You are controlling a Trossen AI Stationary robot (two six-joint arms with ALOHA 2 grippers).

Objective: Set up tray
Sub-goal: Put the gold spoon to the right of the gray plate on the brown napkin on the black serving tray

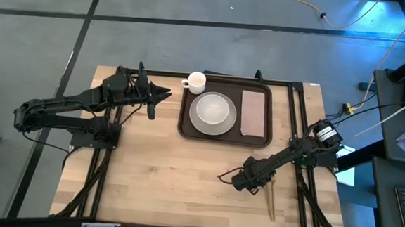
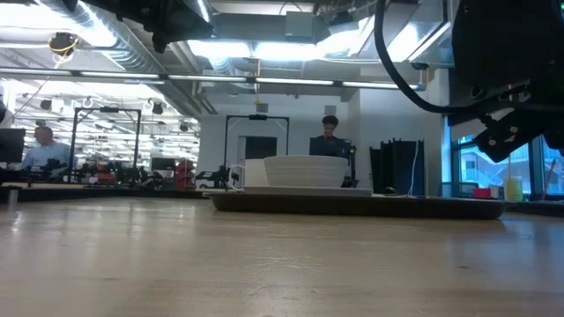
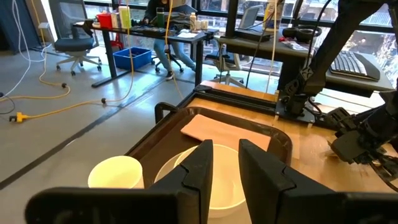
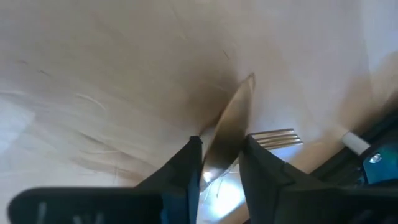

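Note:
The dark brown tray (image 1: 224, 134) lies at the table's far middle. On it sit a white plate (image 1: 213, 112) and a pinkish napkin (image 1: 254, 114). A white cup (image 1: 196, 81) stands at its far left corner. My left gripper (image 1: 167, 94) hovers left of the tray, narrowly open with nothing between its fingers (image 3: 225, 149). My right gripper (image 1: 243, 181) is down at the table's near right, closing on a tan knife (image 4: 235, 118). A fork (image 4: 277, 138) lies flat on the wood beside the knife. My right gripper has the knife's blade (image 4: 225, 134) between its two fingers, which stand one on each flat side edge and lie across it. They come steeply from above. The knife's pointed end (image 4: 250, 79) rests on the table ahead of the fingers.
A black frame rail (image 1: 301, 133) runs along the table's right side, close to my right arm. Another tan utensil (image 1: 271, 200) lies near that rail. Bare wood (image 1: 163, 181) spreads across the table's near left half. People sit and stand in the room beyond.

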